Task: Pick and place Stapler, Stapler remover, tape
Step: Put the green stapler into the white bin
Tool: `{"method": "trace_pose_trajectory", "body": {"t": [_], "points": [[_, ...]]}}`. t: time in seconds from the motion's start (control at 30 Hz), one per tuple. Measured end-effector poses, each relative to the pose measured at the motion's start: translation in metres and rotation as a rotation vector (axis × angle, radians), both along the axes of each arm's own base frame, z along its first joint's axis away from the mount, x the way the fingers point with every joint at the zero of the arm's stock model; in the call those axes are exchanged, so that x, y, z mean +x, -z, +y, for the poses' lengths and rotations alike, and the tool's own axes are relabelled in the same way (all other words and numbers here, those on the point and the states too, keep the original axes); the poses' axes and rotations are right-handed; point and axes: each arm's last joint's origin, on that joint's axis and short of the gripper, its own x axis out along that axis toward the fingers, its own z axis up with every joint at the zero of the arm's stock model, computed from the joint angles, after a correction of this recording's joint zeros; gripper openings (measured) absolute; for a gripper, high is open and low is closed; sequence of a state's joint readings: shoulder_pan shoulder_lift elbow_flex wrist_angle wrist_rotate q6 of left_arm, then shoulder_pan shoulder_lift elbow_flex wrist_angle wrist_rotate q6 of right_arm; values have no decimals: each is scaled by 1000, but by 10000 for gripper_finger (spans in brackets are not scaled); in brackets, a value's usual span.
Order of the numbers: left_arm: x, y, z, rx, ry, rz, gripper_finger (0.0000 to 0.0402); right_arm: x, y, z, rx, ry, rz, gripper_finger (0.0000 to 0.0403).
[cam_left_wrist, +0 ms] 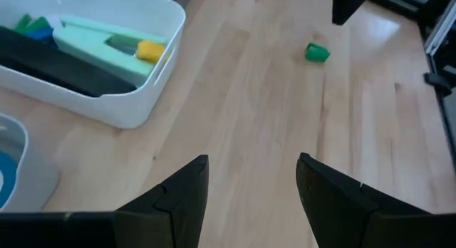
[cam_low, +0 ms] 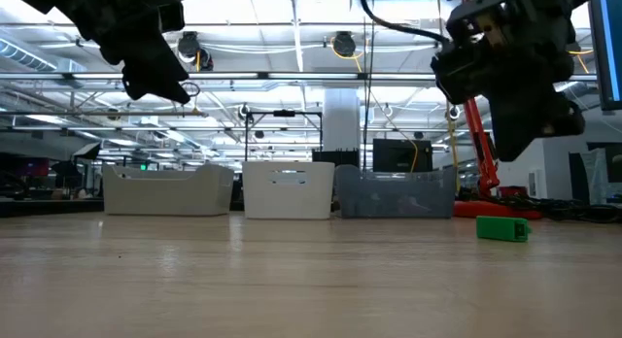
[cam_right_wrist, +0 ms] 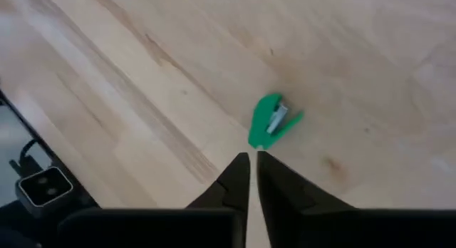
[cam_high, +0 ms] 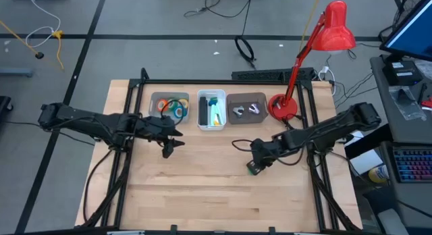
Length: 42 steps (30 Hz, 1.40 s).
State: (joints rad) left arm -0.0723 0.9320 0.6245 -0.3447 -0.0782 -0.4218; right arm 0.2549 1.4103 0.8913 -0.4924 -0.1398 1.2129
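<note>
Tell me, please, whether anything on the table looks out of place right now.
Yes: one small green stapler lies alone on the bare wood, apart from the three bins at the back. The right pincer hangs shut just above it.

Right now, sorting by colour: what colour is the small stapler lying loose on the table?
Green stapler, clearest in right wrist view.

The wooden table (cam_high: 202,188) carries three bins (cam_high: 211,111), a red lamp (cam_high: 283,107) and a green stapler.
</note>
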Motion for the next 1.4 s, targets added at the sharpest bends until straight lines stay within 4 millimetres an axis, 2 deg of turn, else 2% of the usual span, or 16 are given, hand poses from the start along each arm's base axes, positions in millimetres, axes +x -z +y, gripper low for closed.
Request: {"method": "trace_pose_trajectory", "body": {"t": [0.17, 0.47, 0.63, 0.83, 1.17, 1.4], "points": [[1, 4, 0, 26, 18, 18, 212, 3, 2, -2, 46, 70, 25, 60], [1, 4, 3, 51, 21, 21, 212, 3, 3, -5, 19, 131, 21, 166], [1, 4, 5, 63, 22, 22, 212, 3, 3, -5, 13, 135, 20, 201], [1, 4, 7, 65, 12, 23, 212, 3, 3, -3, 28, 154, 26, 216], [1, 4, 8, 77, 2, 23, 212, 18, 26, 5, 63, 154, 52, 213], [1, 4, 8, 81, -3, 23, 212, 17, 32, 5, 56, 178, 100, 213]]}}
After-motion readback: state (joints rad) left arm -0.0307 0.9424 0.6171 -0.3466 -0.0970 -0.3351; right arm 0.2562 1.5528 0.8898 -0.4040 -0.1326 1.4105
